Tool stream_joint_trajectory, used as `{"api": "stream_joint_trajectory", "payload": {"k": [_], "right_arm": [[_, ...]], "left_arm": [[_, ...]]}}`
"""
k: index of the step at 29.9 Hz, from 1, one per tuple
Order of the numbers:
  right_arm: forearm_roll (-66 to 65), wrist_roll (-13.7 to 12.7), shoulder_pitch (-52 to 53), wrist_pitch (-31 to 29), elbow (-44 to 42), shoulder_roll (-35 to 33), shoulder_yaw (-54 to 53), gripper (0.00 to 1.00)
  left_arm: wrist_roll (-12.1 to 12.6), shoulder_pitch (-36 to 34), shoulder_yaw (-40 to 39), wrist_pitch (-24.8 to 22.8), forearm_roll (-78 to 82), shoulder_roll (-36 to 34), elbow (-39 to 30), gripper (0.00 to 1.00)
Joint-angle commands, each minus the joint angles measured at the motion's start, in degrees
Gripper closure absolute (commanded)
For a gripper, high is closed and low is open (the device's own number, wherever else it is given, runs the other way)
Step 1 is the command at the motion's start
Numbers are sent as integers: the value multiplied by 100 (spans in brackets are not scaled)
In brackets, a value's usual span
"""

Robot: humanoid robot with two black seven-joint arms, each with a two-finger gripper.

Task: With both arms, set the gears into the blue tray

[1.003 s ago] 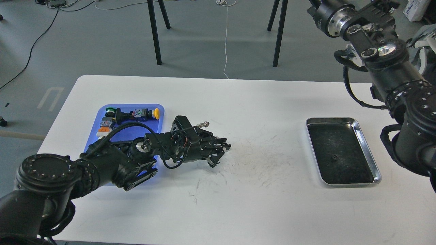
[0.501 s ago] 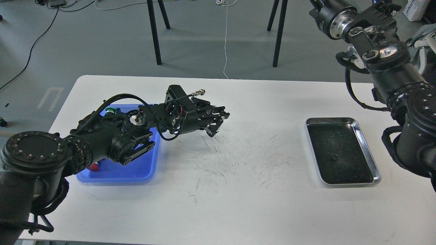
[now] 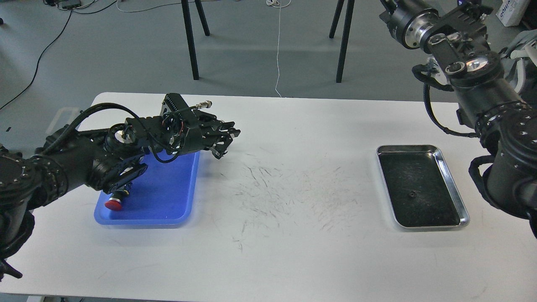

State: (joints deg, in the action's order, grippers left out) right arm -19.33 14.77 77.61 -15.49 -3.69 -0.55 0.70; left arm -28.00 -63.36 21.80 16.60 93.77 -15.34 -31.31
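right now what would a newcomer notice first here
The black left arm stretched across the blue tray at the table's left, its left gripper hanging just past the tray's right rim. A red-capped push-button switch lies in the tray's near left corner. Far right sits a silver metal tray holding one tiny gear.

We are looking down on a white counter (image 3: 293, 251) with rounded corners, its top carrying many thin dark scuff marks (image 3: 289, 197) around the middle. Beyond it a grey floor (image 3: 126, 54) is stretching away, evenly lit, with a faint pale marking (image 3: 63, 119) showing at the left. Two pairs of black splayed legs (image 3: 193, 37) (image 3: 342, 37) are standing on that floor behind the counter. A thin white cord (image 3: 278, 50) is hanging down between them, and black cables (image 3: 46, 50) are trailing across the floor at the upper left. A white box (image 3: 509, 10) is sitting at the top right corner.
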Motion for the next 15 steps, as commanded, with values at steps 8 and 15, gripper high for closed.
{"api": "stream_joint_trajectory", "payload": {"k": [8,15], "right_arm": [[0,0,0,11,0,3,-18,1],[0,0,0,11,0,11,-18,1]], "left_arm": [[0,-54,316,-7,158,-812,-559,78],[0,-54,359,-7,414,-1287,-867,77]]}}
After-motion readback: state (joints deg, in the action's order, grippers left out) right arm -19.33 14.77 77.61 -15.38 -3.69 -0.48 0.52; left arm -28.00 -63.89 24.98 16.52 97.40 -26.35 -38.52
